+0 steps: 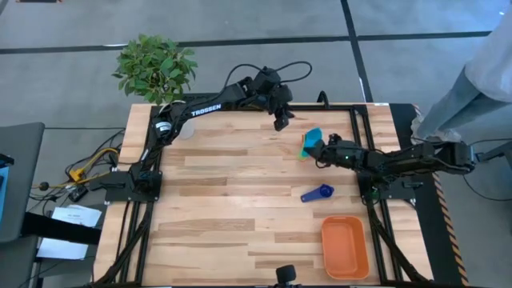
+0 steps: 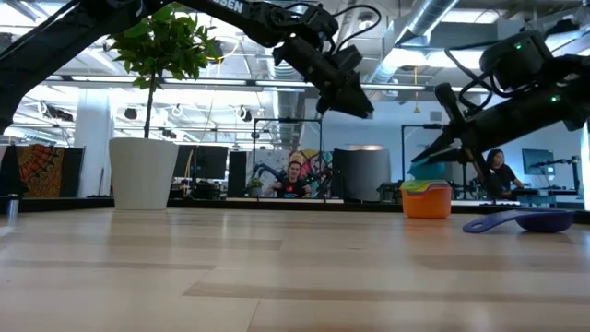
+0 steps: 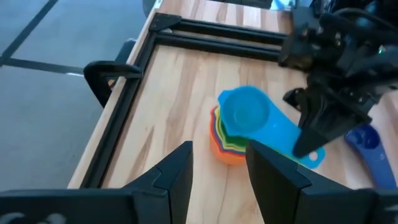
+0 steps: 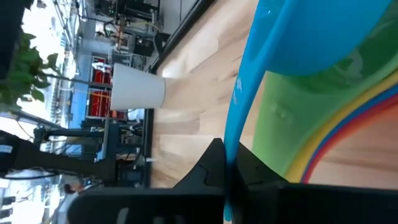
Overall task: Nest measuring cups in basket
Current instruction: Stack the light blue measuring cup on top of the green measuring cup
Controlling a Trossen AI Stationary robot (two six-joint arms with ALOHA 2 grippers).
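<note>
Where the right gripper pinches the light blue cup by its handle atop the nested stack, we see our left gripper hovering open beyond; the dark blue cup and the basket lie in front of it.

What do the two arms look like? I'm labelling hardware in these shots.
Both are black, jointed arms. The left arm bears white TROSSEN lettering and a looping black cable near its wrist. The right arm shows small green lights in the low view. Each gripper has two dark, flat fingers.
</note>
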